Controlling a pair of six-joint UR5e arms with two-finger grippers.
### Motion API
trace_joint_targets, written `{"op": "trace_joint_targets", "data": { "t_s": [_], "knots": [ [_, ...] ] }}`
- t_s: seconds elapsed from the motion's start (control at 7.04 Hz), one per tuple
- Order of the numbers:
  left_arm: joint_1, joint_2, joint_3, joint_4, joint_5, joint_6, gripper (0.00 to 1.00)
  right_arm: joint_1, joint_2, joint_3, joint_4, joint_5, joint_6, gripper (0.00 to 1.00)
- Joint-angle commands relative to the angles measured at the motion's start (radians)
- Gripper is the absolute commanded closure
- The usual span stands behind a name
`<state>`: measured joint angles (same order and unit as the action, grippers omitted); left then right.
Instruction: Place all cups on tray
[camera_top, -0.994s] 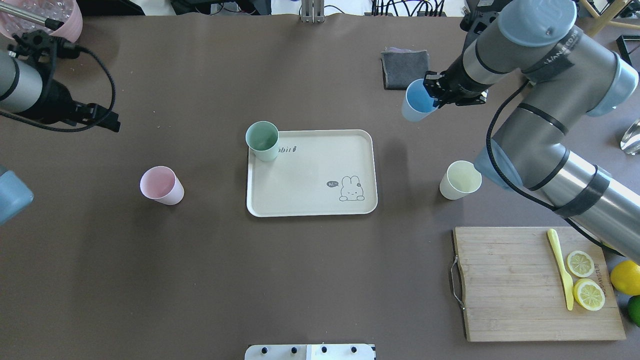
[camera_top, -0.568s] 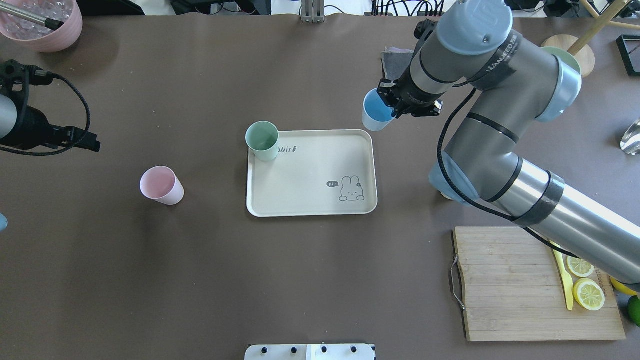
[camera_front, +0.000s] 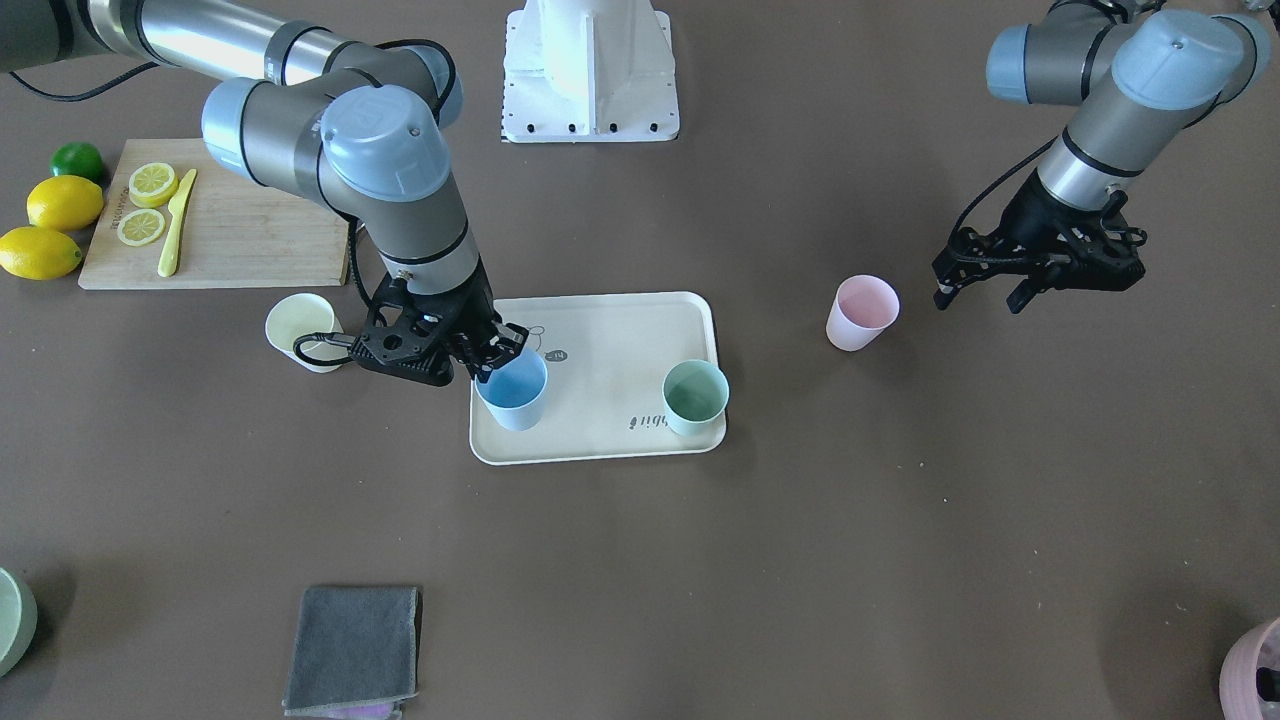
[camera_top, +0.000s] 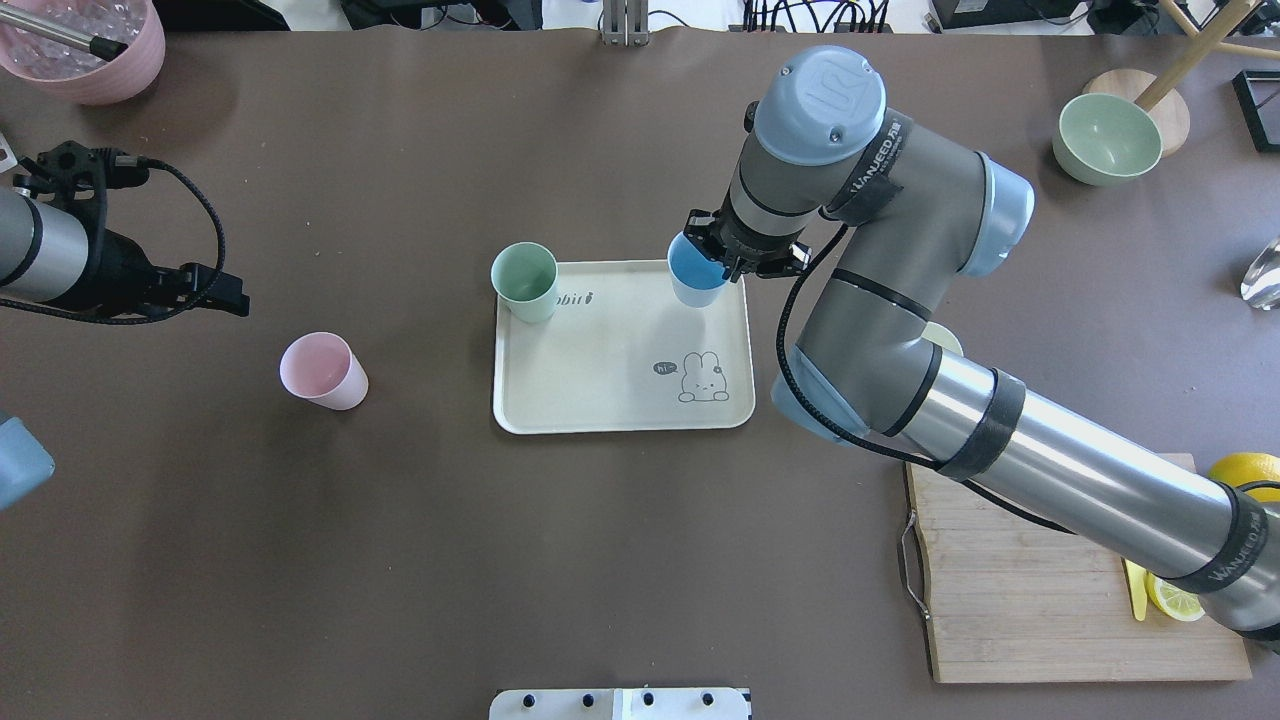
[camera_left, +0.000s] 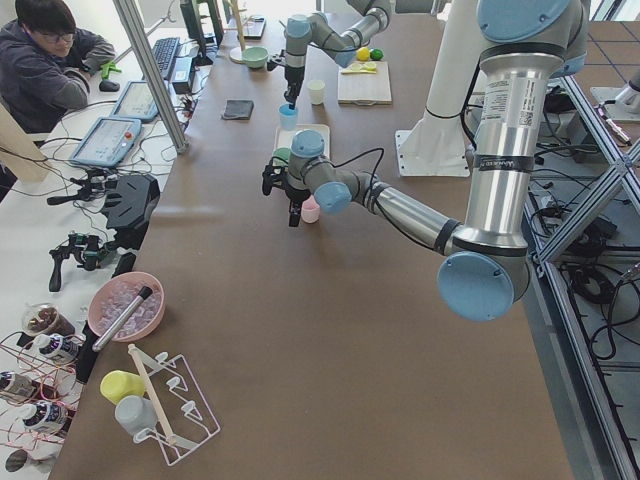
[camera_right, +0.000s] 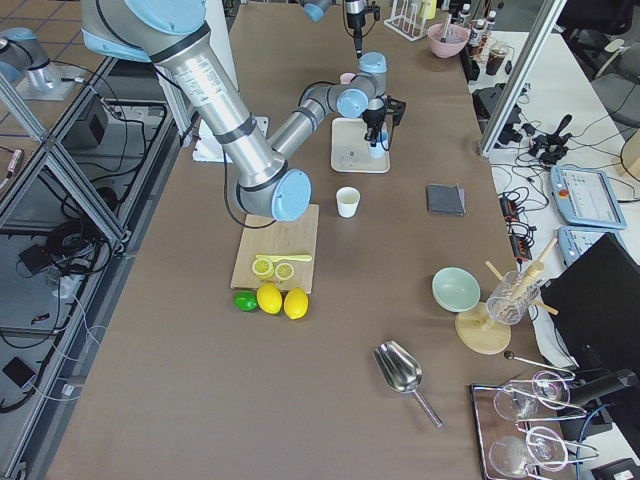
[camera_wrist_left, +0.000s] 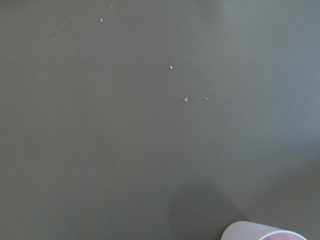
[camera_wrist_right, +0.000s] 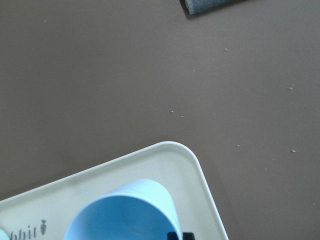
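Note:
The cream tray (camera_top: 600, 390) lies mid-table, and also shows in the front-facing view (camera_front: 610, 340). A mint green cup (camera_top: 525, 281) stands on its far left corner. My right gripper (camera_top: 735, 262) is shut on the rim of the light blue cup (camera_top: 696, 270) and holds it at the tray's far right corner (camera_wrist_right: 125, 215). I cannot tell whether the cup touches the tray. The pink cup (camera_top: 323, 370) stands on the table left of the tray. My left gripper (camera_front: 975, 285) is open and empty, apart from it. The pale yellow cup (camera_front: 302, 330) stands right of the tray.
A wooden cutting board (camera_top: 1010, 570) with lemon slices and a yellow knife lies at the near right. A grey cloth (camera_front: 350, 650) lies at the far side. A pale green bowl (camera_top: 1106, 138) stands far right. A ribbed pink pot (camera_top: 85, 45) stands far left.
My right gripper has carried the light blue cup leftward, from near the grey cloth to the tray's far right corner. My left arm has shifted slightly.

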<state>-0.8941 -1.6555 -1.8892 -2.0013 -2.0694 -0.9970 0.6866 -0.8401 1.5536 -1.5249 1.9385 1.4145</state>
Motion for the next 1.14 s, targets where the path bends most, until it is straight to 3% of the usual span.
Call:
{"op": "trace_joint_targets", "data": {
  "t_s": [0.0, 0.14, 0.28, 0.57, 0.71, 0.85, 0.99],
  "knots": [
    [0.023, -0.041, 0.001, 0.000, 0.015, -0.063, 0.01, -0.016, 0.021, -0.055, 0.005, -0.010, -0.005, 0.91],
    [0.033, -0.041, 0.001, 0.000, 0.015, -0.069, 0.01, -0.016, 0.022, -0.063, 0.018, -0.010, -0.003, 0.31],
    [0.044, -0.043, 0.005, 0.000, 0.021, -0.071, 0.01, -0.016, 0.022, -0.063, 0.028, -0.010, 0.000, 0.01],
    [0.131, -0.044, 0.012, 0.001, 0.101, -0.104, 0.01, 0.016, 0.019, -0.017, 0.028, 0.003, -0.032, 0.00],
    [0.155, -0.044, 0.015, 0.000, 0.103, -0.107, 0.02, 0.068, 0.010, 0.015, 0.019, 0.067, -0.075, 0.00],
    [0.176, -0.043, 0.022, 0.000, 0.126, -0.107, 0.20, 0.124, -0.044, 0.058, 0.019, 0.150, -0.154, 0.00],
    [0.204, -0.046, 0.044, 0.000, 0.159, -0.107, 0.84, 0.166, -0.101, 0.110, 0.017, 0.167, -0.196, 0.00]
  ]
}}
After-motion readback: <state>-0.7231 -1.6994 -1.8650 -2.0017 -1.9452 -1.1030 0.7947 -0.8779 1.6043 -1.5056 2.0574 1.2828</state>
